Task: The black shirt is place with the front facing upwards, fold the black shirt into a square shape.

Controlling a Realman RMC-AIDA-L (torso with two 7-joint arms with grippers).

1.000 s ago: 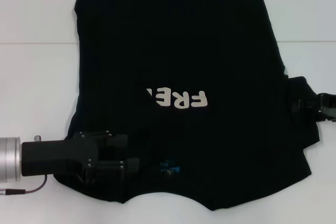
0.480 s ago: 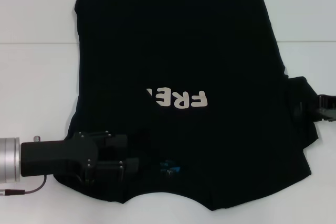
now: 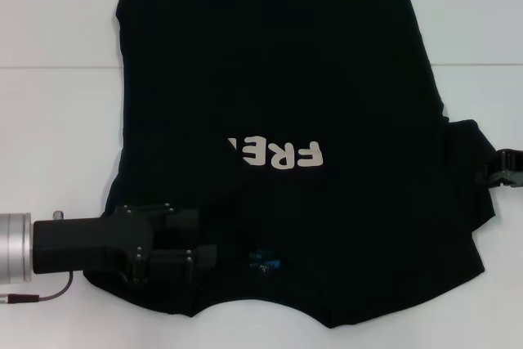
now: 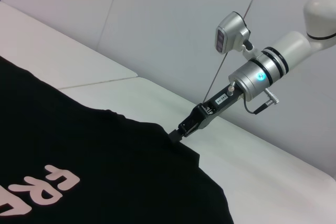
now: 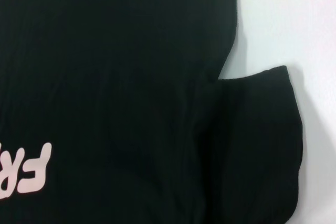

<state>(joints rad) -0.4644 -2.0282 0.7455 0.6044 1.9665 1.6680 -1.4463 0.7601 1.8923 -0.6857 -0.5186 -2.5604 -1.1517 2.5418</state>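
The black shirt [image 3: 278,63] lies flat on the white table [image 3: 57,120], neck toward me, with its blue label [image 3: 264,261] showing. Its left side is folded inward and covers part of the cream lettering [image 3: 282,154]. My left gripper [image 3: 200,239] hovers above that folded part beside the neck, fingers apart. My right gripper [image 3: 500,171] sits at the outer edge of the right sleeve [image 3: 470,169]. In the left wrist view the right gripper [image 4: 177,132] is just touching the sleeve's corner. The right wrist view shows the spread sleeve [image 5: 257,145] beside the shirt's body [image 5: 105,51].
Bare white tabletop surrounds the shirt on the left, right and front. A seam in the table [image 3: 49,67] runs across behind the shirt's middle. A pale wall [image 4: 173,19] rises behind the table.
My right gripper has drawn back to the right, to the sleeve's outer edge. The sleeve stayed where it was. The left gripper has not moved.
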